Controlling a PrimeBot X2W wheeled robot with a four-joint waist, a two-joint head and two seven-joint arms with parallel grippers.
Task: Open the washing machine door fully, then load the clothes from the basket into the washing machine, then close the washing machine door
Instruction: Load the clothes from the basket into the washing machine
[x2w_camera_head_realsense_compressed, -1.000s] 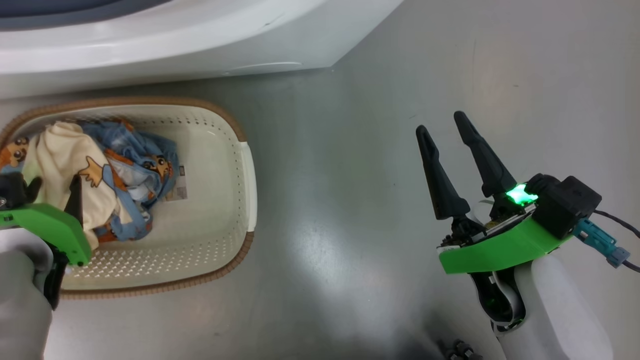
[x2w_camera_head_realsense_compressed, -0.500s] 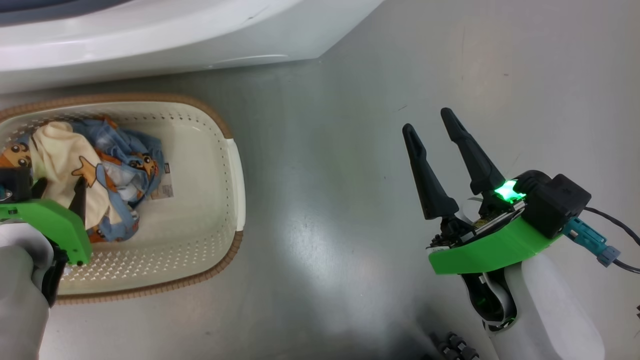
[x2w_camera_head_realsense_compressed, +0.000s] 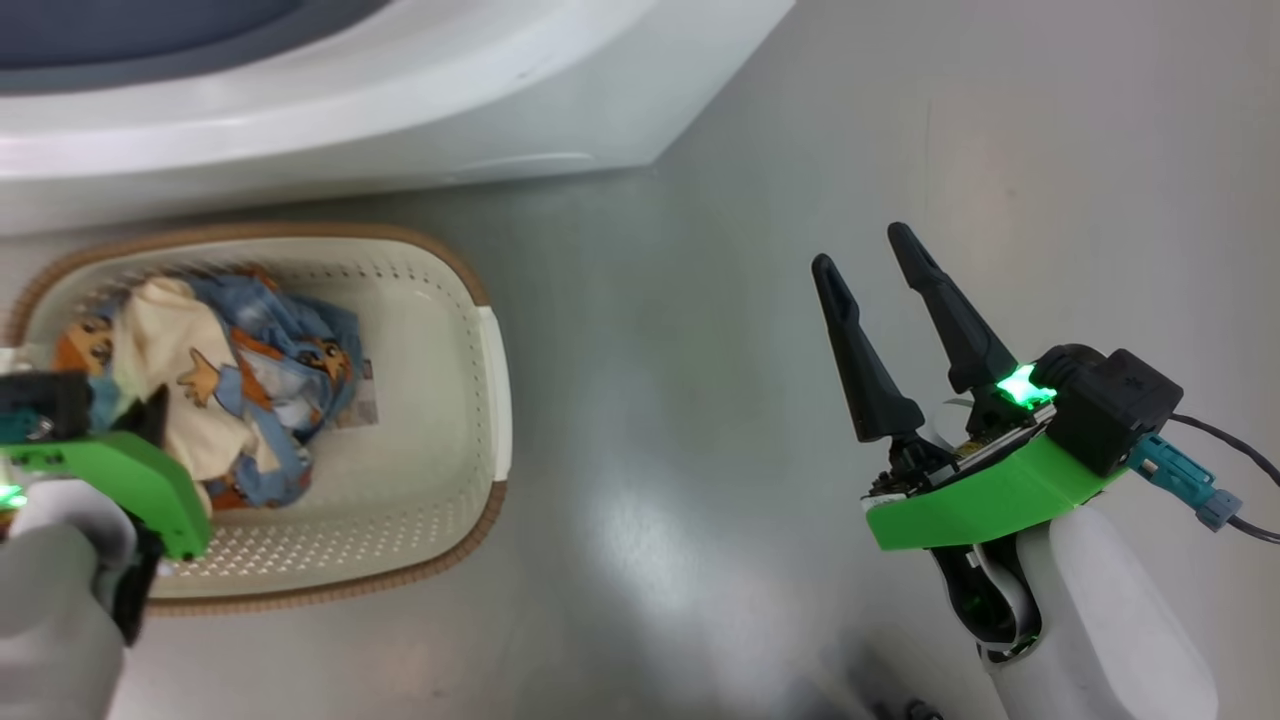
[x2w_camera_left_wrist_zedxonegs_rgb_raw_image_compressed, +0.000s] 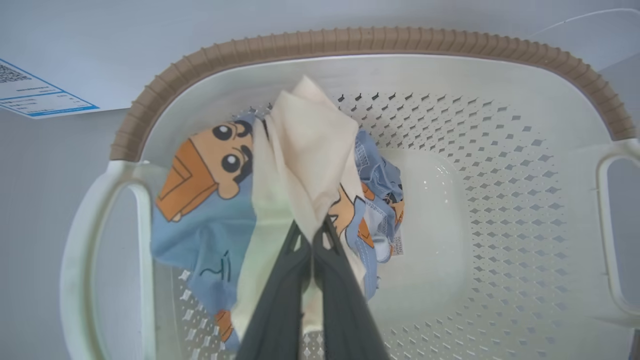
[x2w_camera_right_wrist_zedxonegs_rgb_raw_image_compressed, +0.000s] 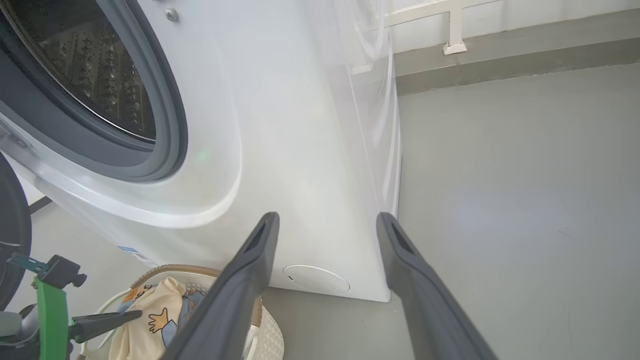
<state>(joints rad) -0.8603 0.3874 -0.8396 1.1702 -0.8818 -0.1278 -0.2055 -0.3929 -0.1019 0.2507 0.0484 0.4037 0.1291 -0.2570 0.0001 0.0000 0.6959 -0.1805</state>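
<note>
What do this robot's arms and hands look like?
The right hand and left hand each have two long tapering dark fingers, a bright green collar and pale forearm. The right wrist carries a green light, black box and teal cable plug.

One washing machine (x2w_camera_right_wrist_zedxonegs_rgb_raw_image_compressed: 300, 150). One round flap (x2w_camera_right_wrist_zedxonegs_rgb_raw_image_compressed: 316, 279). One basket (x2w_camera_head_realsense_compressed: 487, 350), two handles (x2w_camera_left_wrist_zedxonegs_rgb_raw_image_compressed: 75, 260). Two clothes: cream-yellow garment (x2w_camera_left_wrist_zedxonegs_rgb_raw_image_compressed: 305, 140), light blue garment (x2w_camera_left_wrist_zedxonegs_rgb_raw_image_compressed: 200, 230). Two grippers: left gripper (x2w_camera_left_wrist_zedxonegs_rgb_raw_image_compressed: 312, 232), right gripper (x2w_camera_head_realsense_compressed: 860, 248).

Smooth grey floor (x2w_camera_head_realsense_compressed: 700, 300) with a soft glare patch (x2w_camera_head_realsense_compressed: 650, 540) at lower centre; grey wall base (x2w_camera_right_wrist_zedxonegs_rgb_raw_image_compressed: 525, 60) and white frame (x2w_camera_right_wrist_zedxonegs_rgb_raw_image_compressed: 454, 30) at upper right.
</note>
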